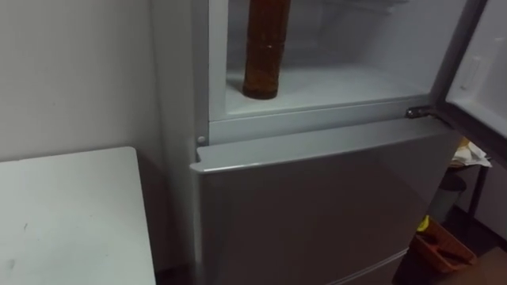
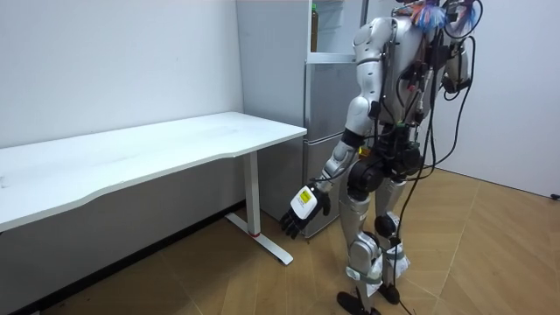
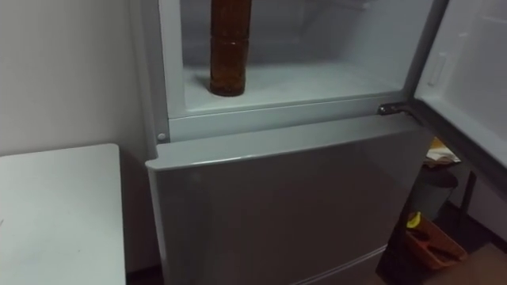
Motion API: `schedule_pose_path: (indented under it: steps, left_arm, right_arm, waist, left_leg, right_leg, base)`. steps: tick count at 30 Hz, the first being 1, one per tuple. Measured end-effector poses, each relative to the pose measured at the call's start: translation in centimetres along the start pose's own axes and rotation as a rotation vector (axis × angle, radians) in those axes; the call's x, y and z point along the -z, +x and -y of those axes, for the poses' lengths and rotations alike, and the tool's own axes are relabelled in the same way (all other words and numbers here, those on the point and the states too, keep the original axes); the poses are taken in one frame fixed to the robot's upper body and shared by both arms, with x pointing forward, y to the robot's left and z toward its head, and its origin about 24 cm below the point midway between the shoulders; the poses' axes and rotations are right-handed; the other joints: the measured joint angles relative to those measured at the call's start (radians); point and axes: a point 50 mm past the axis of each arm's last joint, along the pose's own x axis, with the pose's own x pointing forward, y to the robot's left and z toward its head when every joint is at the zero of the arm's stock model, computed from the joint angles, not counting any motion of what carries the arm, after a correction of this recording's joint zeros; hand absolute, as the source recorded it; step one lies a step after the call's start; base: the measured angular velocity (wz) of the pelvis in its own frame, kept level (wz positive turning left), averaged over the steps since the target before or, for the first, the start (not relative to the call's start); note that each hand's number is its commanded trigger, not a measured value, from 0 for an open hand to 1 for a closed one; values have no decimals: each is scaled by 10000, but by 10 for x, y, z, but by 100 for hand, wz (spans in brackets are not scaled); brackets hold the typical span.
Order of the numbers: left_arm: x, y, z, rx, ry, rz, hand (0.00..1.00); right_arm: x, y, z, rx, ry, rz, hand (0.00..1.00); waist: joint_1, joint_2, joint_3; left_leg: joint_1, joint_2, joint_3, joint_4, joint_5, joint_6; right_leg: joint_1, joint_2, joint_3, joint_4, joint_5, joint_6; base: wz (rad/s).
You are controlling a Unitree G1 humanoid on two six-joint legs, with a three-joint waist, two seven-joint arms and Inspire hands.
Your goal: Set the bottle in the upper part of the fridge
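A tall brown bottle (image 1: 264,47) stands upright on the white floor of the upper fridge compartment (image 1: 348,83), near its left wall, with nothing touching it. The compartment's door (image 1: 483,71) is swung open at the right. In the room view I stand facing the fridge (image 2: 325,96). My left hand (image 2: 304,213) hangs low beside my thigh, fingers relaxed and holding nothing. My right hand (image 2: 453,79) is up at chest height on the room view's right.
The lower fridge door (image 1: 317,206) is closed. A white table (image 1: 71,222) stands against the wall to my left, close to the fridge. An orange object (image 1: 440,245) and a dark stool or bin (image 1: 447,194) sit on the floor to the right.
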Motion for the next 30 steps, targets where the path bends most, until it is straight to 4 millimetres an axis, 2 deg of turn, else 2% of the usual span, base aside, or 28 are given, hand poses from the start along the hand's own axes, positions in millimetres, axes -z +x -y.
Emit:
schedule_pose_path:
  steps: [5, 9, 12, 17, 22, 25, 29, 30]
  left_arm:
    - [3, -2, 2, 60, -1, -90, 0]
    - [2, -2, 3, 64, -23, -16, 0]
    - [1, -2, 3, 75, -26, -9, 0]
    - [1, -2, 4, 72, -4, -3, 0]
    - [1, -2, 5, 99, 84, 13, 0]
    - [0, -2, 7, 208, 253, 31, 0]
    - [-1, -2, 9, 272, 381, -62, 0]
    - [-1, -2, 9, 285, 435, -110, 0]
  right_arm:
    - [-3, -12, -17, -776, -184, 64, 0]
    - [-3, -19, -27, -1321, -267, -40, 0]
    - [-4, -20, -28, -1481, -283, 15, 0]
    - [-4, -21, -30, -1598, -187, -41, 0]
    - [-11, -31, -39, -2007, 141, 149, 0]
    - [-25, -38, -46, -2491, 569, 666, 0]
    - [-59, -50, -56, -3314, 2003, 2093, 0]
    - [-65, -52, -58, -3467, 2310, 2375, 0]
  waist:
    - [-124, 3, -1]
    - [-76, 33, -16]
    - [37, 96, -51]
    - [155, 119, -41]
    - [163, 185, -35]
    - [217, 221, -55]
    - [446, 238, -75]
    - [519, 277, -52]
  left_leg:
    - [-8, 19, 0, 37, 8, -13]
    - [8, 33, -1, 74, 8, -14]
    - [27, 33, -1, 74, 8, -14]
    - [21, 42, 14, 74, 10, -18]
    - [-66, 56, 5, 65, 19, -38]
    - [-74, 82, 4, 67, 27, -55]
    - [47, 197, -45, 79, 10, -103]
    - [121, 218, -80, 77, 3, -112]
  right_leg:
    - [-2, 26, 72, -1, 18, -32]
    - [8, 53, 129, -6, 44, -65]
    - [15, 54, 126, -11, 54, -70]
    - [-19, 68, 132, 47, 59, -79]
    - [-160, 80, 143, 164, 59, -108]
    - [-152, 101, 143, 145, 73, -132]
    - [152, 145, 86, -99, 129, -168]
    - [279, 172, 53, -254, 187, -166]
  base:
    - [0]
    - [-5]
    - [-3]
    - [-2]
    - [-2]
    - [0]
    - [7]
    - [9]
